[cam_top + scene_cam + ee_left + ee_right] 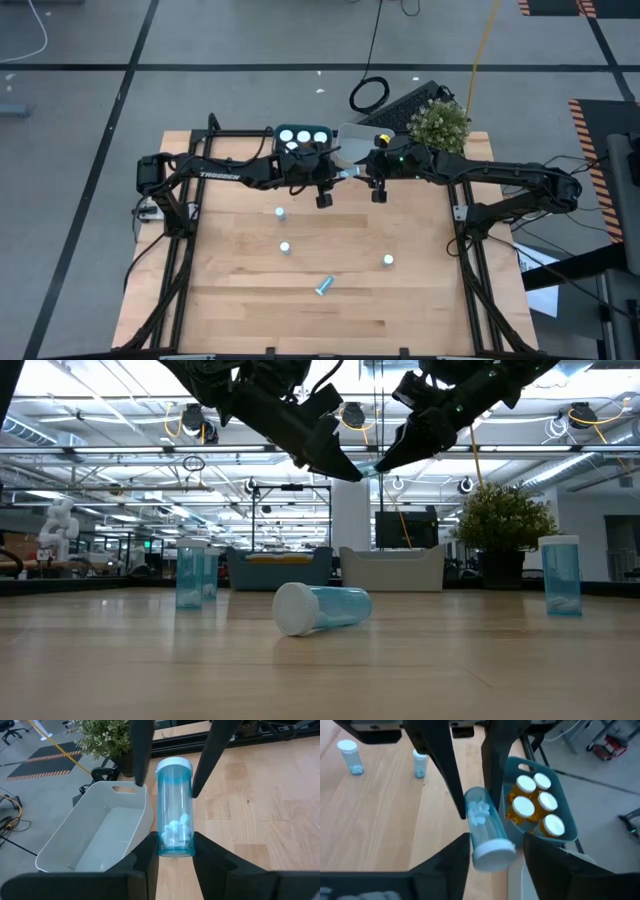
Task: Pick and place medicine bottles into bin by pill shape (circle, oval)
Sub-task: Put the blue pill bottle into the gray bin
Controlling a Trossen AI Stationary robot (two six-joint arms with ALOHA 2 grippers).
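A pale-blue medicine bottle (175, 805) with a white cap and white pills inside hangs in the air by the table's far edge. My left gripper (175, 851) is shut on its base end. My right gripper (496, 845) faces it, open, with a finger on either side of the cap end (494, 854); I cannot tell whether they touch. In the high view the two grippers (338, 176) (363, 173) meet beside the bins. Two pale-blue bottles (280, 212) (285, 247) stand on their bases at mid table and a third (388, 260) at the right. Another (320, 608) lies on its side. My left gripper pinches the bottle's base end (176, 845) between its two fingers, one on each side of the round wall. The bottle sticks out forward along the fingers, cap away from them. It is lifted clear of the table, roughly level, with the pills at the base end.
A white bin (65, 845) with nothing visible in it stands at the far edge just beyond the held bottle. Beside it a teal bin (570, 827) holds several orange bottles with white caps. A potted plant (438, 125) stands at the far right corner.
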